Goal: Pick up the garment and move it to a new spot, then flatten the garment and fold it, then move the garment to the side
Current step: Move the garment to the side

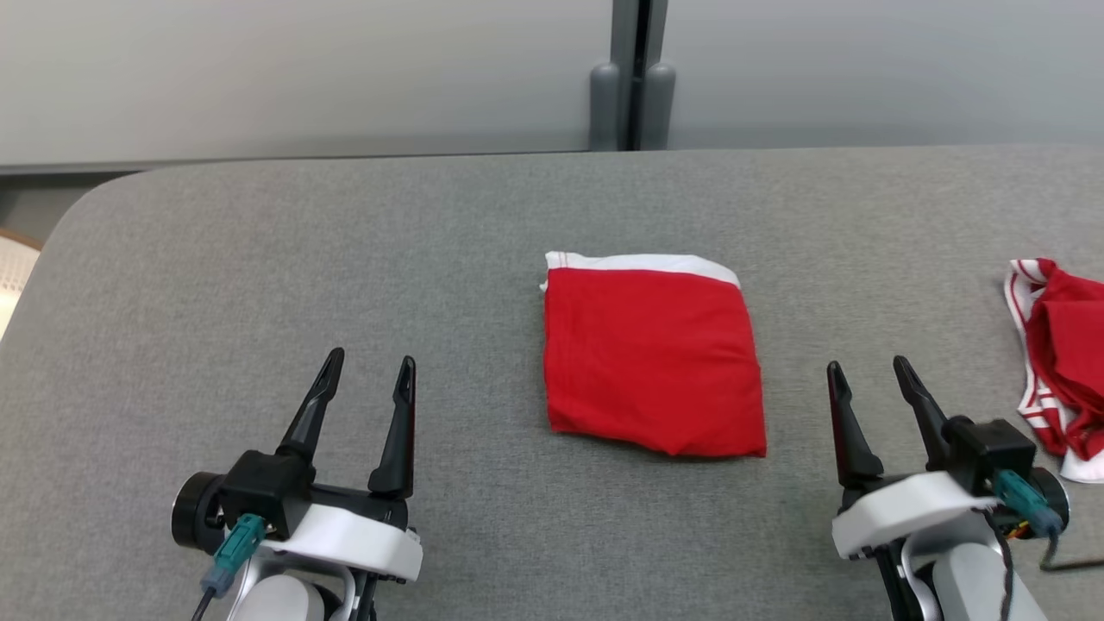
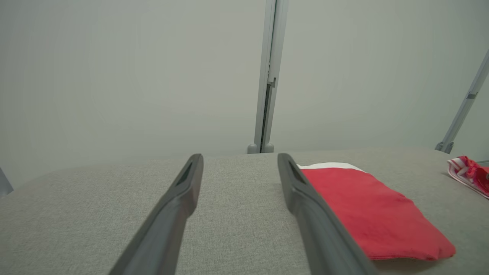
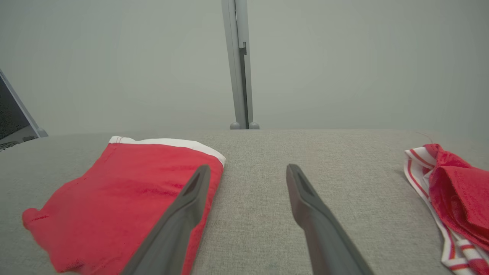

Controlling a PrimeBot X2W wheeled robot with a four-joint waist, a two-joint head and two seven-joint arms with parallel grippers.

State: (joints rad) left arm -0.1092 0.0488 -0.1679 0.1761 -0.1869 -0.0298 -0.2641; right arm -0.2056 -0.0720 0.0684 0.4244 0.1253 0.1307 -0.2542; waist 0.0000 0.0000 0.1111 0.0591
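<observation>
Red folded garment [image 1: 653, 358], white band at far edge, lay flat on grey table [image 1: 259, 259] | my left gripper [image 1: 372, 358] and right gripper [image 1: 867, 364] stood wide, empty, flanking it | crumpled red-striped cloth [image 1: 1061, 362], possibly shorts, at my right.

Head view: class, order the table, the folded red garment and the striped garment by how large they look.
Largest: table
Next: folded garment
Smallest: striped garment, though the picture's right edge cuts it off, so its full size is unsure.
</observation>
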